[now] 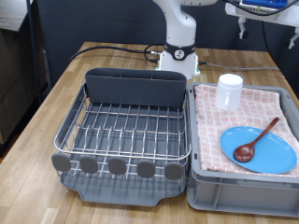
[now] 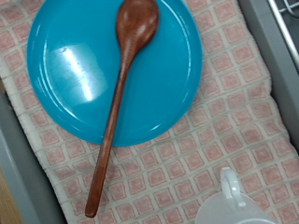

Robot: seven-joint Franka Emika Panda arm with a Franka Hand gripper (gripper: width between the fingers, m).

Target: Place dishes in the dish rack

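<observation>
So far I had racked nothing: plate [image 1: 259,149], spoon [image 1: 256,141] and cup [image 1: 229,91] sat on the cloth [image 1: 280,110], the rack [image 1: 126,131] bare, the jaws open and empty.

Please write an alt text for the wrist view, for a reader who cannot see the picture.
A reddish-brown wooden spoon lies with its bowl on a round light-blue plate, its handle reaching off the rim onto a pink checked cloth. Part of a white cup shows at one edge. The gripper is not in view.

Wooden spoon [image 2: 120,98] across blue plate [image 2: 70,75]
</observation>
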